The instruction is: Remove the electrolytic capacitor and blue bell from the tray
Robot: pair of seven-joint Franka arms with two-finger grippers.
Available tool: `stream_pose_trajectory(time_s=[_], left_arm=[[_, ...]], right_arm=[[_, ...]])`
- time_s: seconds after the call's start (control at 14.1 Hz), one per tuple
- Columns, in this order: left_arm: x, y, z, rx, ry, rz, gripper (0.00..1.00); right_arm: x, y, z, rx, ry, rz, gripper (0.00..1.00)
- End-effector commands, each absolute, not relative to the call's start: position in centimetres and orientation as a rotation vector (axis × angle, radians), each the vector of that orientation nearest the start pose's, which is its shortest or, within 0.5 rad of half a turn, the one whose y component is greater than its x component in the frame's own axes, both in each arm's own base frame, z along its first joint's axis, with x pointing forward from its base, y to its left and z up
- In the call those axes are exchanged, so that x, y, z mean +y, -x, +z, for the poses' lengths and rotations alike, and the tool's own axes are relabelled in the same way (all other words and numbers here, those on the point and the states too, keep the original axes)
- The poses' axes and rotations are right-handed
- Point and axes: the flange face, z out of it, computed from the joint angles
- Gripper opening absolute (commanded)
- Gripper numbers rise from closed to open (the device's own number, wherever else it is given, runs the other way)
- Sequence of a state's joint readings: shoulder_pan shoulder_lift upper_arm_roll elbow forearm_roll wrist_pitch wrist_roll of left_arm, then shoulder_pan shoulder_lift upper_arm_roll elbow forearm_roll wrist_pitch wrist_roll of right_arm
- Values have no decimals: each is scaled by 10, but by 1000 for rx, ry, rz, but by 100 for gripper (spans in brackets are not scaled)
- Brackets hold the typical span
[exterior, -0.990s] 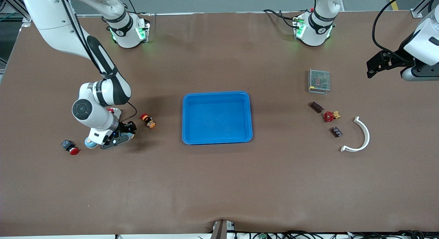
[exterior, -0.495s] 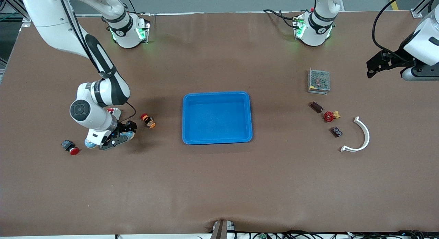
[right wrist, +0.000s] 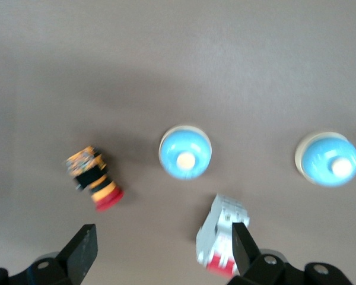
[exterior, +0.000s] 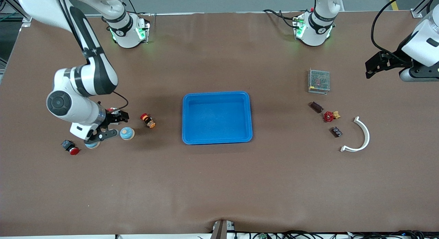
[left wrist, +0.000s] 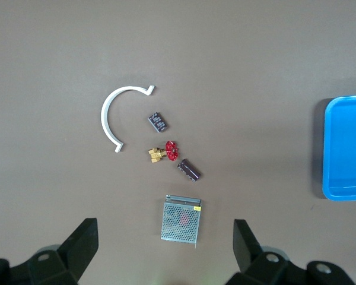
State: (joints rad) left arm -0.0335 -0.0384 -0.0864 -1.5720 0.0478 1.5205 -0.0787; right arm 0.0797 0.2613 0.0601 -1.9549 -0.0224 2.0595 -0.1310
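Brown table (exterior: 219, 184) holds blue tray (exterior: 217, 140); open right gripper (exterior: 109, 126) and open left gripper (exterior: 372, 66) flank it.

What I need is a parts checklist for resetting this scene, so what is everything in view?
table: 1, brown, under everything
tray: 1, blue, mid-table
bells: 2, blue, right arm's end
striped button: 1, orange-black-red, between bells and tray
red button: 1, red on black, beside the bells
switch block: 1, white-red, under right gripper
mesh box: 1, grey, left arm's end
cylinder: 1, dark, nearer the camera than the box
valve: 1, red-brass, beside the cylinder
chip: 1, dark, beside the valve
arc: 1, white, beside the chip
right gripper: open, over the bells
left gripper: open, waiting over its table end
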Motion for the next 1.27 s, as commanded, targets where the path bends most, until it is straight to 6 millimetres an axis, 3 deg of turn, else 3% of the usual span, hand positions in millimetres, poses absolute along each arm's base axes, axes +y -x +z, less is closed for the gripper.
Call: stream_pose_trajectory(time_s=[0.0, 0.42, 0.57, 0.78, 0.99, 1.2], left_arm=[[-62, -533, 644, 83, 3108, 17, 100], [-65, -531, 648, 95, 3109, 3, 100], [-77, -529, 646, 123, 3105, 11, 100], [-77, -531, 645, 121, 3105, 14, 100], [-76, -530, 647, 119, 3104, 9, 100], [-75, -529, 647, 116, 3105, 14, 100]], right_arm=[[90, -558, 390, -363, 3133, 257, 100], [75, -509, 500, -307, 3156, 219, 100], [58, -493, 532, -259, 3164, 184, 100], [32, -468, 578, -172, 3174, 76, 100], [-6, -454, 607, -45, 3172, -25, 100], [-25, -454, 629, -6, 3162, -110, 100]])
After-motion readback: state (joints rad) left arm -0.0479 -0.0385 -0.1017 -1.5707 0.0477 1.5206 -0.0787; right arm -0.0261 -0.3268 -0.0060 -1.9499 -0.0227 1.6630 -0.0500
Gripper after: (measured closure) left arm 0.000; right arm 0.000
